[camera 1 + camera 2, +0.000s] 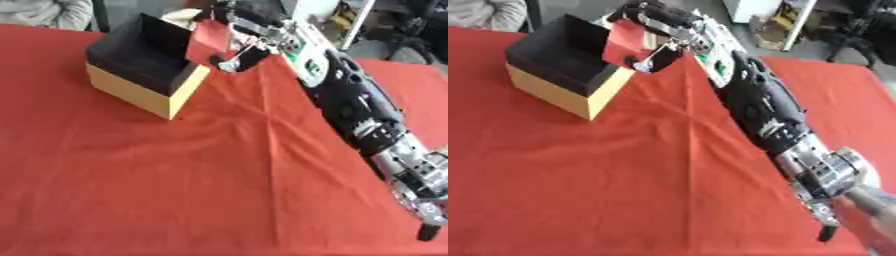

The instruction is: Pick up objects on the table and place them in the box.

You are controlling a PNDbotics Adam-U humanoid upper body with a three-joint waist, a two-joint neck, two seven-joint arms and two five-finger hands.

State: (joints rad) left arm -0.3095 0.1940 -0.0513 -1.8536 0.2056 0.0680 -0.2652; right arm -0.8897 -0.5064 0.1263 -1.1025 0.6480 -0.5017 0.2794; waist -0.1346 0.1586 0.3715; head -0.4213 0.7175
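The right hand (647, 30) covers part of a red object (627, 41) at the box (144, 65) rim; the object is a block. Its fingers are blurred. The box floor is lost in shadow. The table (175, 190) is cut off at every picture edge but the top.

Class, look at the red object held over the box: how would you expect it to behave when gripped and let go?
The red object looks like a small block, so probably light. It keeps straight edges in the right hand, suggesting it is fairly stiff. Released above the box, it would likely drop in rather than roll.
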